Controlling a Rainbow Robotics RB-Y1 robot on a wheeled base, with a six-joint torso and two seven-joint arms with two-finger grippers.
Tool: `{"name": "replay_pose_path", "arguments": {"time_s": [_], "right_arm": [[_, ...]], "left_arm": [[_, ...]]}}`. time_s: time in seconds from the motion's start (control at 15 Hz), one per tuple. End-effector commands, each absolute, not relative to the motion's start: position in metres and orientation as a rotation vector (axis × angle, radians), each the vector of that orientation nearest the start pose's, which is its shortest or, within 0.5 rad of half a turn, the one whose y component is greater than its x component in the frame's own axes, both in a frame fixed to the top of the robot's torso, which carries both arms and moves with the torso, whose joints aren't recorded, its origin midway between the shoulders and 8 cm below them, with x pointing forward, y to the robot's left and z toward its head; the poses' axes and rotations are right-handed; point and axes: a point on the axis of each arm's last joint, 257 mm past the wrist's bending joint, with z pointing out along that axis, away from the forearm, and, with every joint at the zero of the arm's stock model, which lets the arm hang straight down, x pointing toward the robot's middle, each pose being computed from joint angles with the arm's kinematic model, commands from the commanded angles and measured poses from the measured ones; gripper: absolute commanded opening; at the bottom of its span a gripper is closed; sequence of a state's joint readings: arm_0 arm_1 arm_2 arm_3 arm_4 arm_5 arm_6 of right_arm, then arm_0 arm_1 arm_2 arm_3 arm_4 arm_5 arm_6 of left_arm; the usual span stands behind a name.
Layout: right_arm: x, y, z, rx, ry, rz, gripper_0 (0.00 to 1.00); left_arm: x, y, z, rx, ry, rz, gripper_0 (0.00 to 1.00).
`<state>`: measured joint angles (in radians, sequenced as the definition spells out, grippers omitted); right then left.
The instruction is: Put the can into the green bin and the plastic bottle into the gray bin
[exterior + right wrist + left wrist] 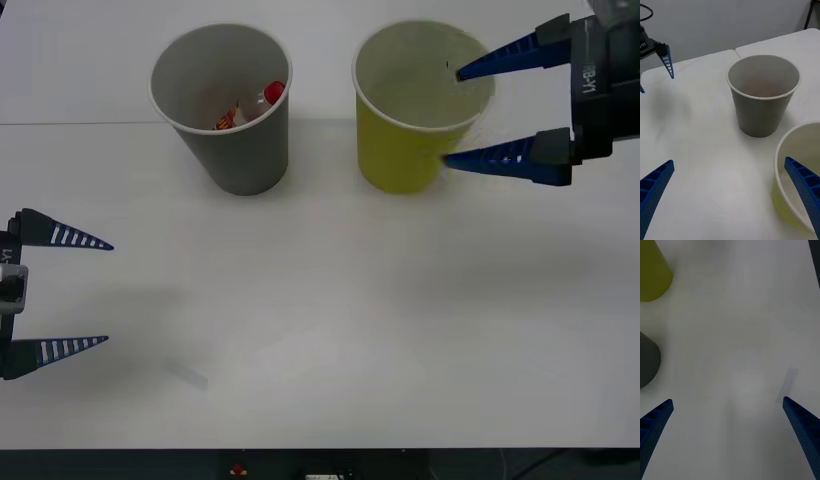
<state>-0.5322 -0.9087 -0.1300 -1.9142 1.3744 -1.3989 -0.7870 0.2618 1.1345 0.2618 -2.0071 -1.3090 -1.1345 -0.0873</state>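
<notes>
White surface carries 2 cup-shaped bins toward its far side. Nearest, at about 8 o'clock in the front view, the left tool hovers low with its 2 blue fingers spread and nothing between them. Farther off, at 11 o'clock, the gray bin stands upright with the plastic bottle lying inside, red cap up. Beside it, at 1 o'clock, stands the green bin; the right tool is spread over its rim, holding nothing.

The white table carries 2 bins: gray bin, green bin.
</notes>
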Motion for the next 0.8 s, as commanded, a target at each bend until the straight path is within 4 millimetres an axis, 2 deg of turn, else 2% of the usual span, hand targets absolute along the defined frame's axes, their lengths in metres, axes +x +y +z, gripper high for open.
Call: {"name": "replay_pose_path", "arguments": {"time_s": [0.07, 0.4, 0.8], "right_arm": [[0.397, -0.175, -0.007, -1.484, 1.527, 0.510, 1.00], [0.377, -0.213, -0.042, -1.546, 1.491, 0.471, 1.00], [0.353, -0.241, -0.082, -1.590, 1.459, 0.450, 1.00]], "left_arm": [[0.341, 0.286, -0.167, 1.762, 1.444, -0.118, 1.00], [0.341, 0.286, -0.167, 1.762, 1.444, -0.118, 1.00], [0.341, 0.286, -0.167, 1.762, 1.444, -0.118, 1.00]]}}
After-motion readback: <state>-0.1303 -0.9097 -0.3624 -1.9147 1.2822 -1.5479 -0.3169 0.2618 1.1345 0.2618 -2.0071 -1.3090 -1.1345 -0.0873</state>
